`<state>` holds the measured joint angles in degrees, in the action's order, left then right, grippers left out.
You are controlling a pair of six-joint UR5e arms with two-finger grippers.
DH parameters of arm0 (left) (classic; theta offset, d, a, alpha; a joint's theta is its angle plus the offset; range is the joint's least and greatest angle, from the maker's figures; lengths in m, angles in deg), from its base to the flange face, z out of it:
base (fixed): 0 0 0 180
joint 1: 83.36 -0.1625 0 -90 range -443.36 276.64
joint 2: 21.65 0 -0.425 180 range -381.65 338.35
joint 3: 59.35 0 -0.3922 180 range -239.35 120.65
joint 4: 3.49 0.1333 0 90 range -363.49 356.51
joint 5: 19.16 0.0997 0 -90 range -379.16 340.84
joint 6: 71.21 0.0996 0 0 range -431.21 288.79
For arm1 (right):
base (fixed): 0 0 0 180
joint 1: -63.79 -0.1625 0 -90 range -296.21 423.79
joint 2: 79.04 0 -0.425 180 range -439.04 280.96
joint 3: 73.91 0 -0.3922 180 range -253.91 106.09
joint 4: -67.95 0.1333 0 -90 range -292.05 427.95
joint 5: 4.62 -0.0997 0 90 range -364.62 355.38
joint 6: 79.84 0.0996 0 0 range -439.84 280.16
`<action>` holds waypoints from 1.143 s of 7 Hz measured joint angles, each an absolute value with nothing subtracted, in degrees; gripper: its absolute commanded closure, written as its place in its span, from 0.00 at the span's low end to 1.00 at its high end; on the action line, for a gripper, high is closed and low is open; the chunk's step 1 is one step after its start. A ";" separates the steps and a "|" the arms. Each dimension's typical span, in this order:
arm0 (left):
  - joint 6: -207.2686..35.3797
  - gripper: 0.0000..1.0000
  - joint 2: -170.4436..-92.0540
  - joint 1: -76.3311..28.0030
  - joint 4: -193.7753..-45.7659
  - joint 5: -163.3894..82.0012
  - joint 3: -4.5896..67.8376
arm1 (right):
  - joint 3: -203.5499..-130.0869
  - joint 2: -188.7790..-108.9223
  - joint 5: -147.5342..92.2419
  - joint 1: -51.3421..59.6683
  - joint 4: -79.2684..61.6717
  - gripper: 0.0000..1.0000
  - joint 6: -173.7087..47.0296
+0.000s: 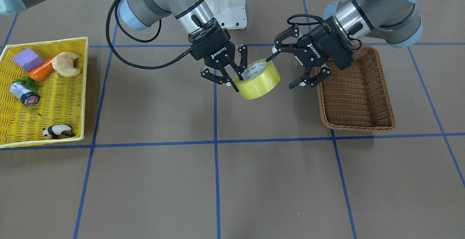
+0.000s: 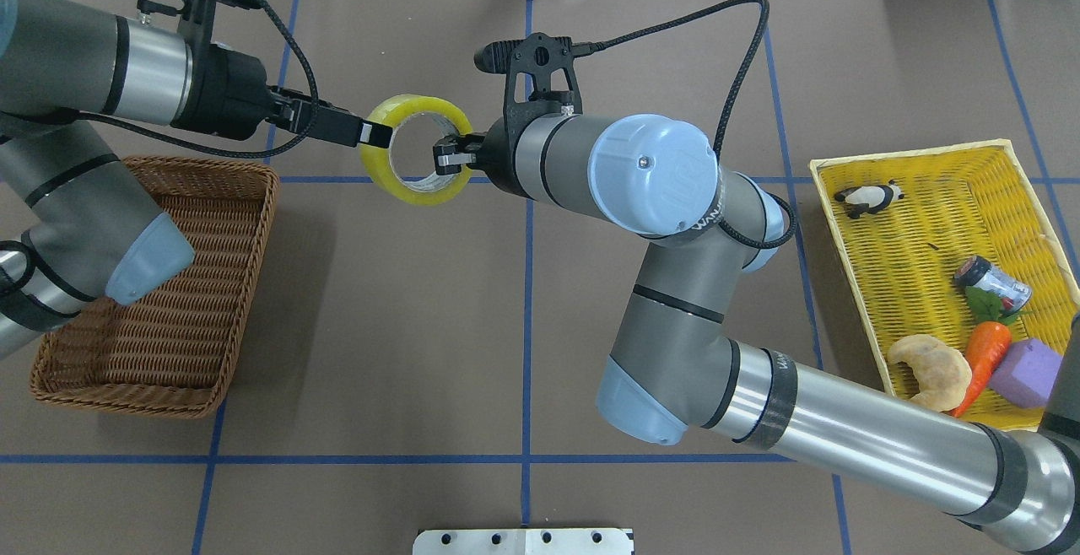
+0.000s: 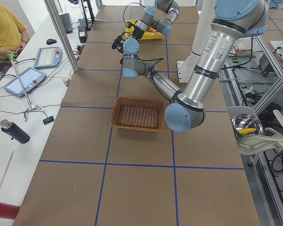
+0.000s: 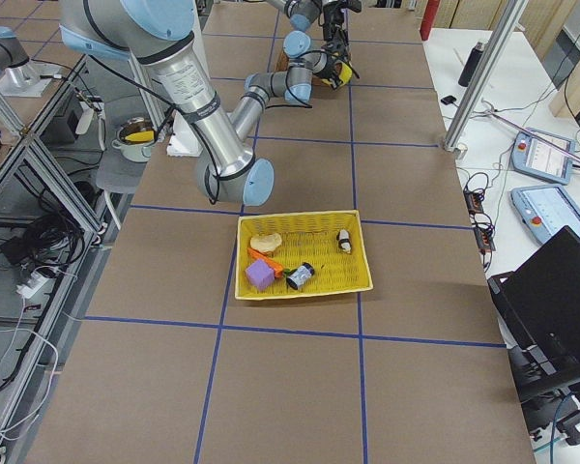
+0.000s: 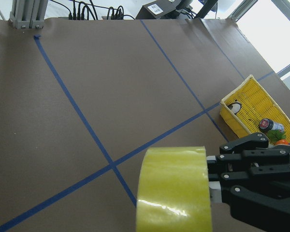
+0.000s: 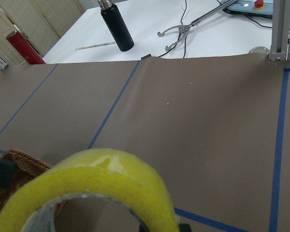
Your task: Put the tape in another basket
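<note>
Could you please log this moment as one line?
right gripper shut on tape | left gripper open beside tape | basket lacks tape

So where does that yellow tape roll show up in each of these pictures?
Front-facing: tape at centre, just left of the basket.
Overhead: tape upper middle, right of the basket.
Exterior left: too small to tell.
Exterior right: tape at the top, far end.
Left wrist: tape bottom centre.
Right wrist: tape bottom left.
Shared landmark: the brown basket.
</note>
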<state>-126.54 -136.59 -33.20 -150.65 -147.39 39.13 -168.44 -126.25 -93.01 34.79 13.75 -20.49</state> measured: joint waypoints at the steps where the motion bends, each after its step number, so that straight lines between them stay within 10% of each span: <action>1: -126.56 0.02 -136.79 -33.44 -150.87 -147.39 38.95 | -168.36 -126.24 -92.63 35.18 14.56 1.00 -20.51; 2: -126.58 0.03 -137.05 -33.77 -150.94 -147.39 38.88 | -168.33 -126.24 -92.44 35.33 14.88 1.00 -20.51; 3: -126.62 0.48 -137.22 -34.11 -150.96 -147.39 38.85 | -168.31 -126.24 -92.38 35.36 14.99 1.00 -20.51; 4: -126.74 0.99 -137.28 -34.43 -150.97 -147.39 38.85 | -168.31 -126.24 -92.35 35.42 15.02 0.59 -20.51; 5: -126.86 1.00 -137.30 -34.63 -150.99 -147.39 38.91 | -168.32 -126.21 -92.34 35.46 15.10 0.01 -20.50; 8: -127.01 1.00 -137.30 -34.75 -151.04 -147.39 38.95 | -168.96 -126.41 -92.65 35.56 15.41 0.00 -18.71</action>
